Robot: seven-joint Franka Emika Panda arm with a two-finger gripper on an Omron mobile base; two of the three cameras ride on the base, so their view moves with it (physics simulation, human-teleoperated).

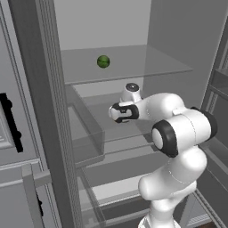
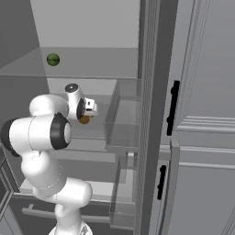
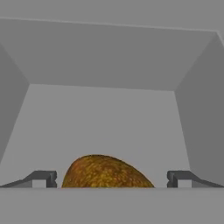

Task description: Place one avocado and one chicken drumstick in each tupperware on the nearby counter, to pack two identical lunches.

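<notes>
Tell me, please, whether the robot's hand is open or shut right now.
Open: in the hand view the hand has its fingertips spread wide, either side of the chicken drumstick, apparently without touching it.

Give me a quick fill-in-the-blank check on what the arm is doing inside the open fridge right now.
1. The gripper has its jaws ____.
2. In the hand view, the chicken drumstick sits ____ the two fingertips.
3. The green ball-shaped item rests on the glass shelf ____ the gripper.
4. The chicken drumstick's skin is mottled ____-brown.

Missing words: open; between; above; yellow
</notes>
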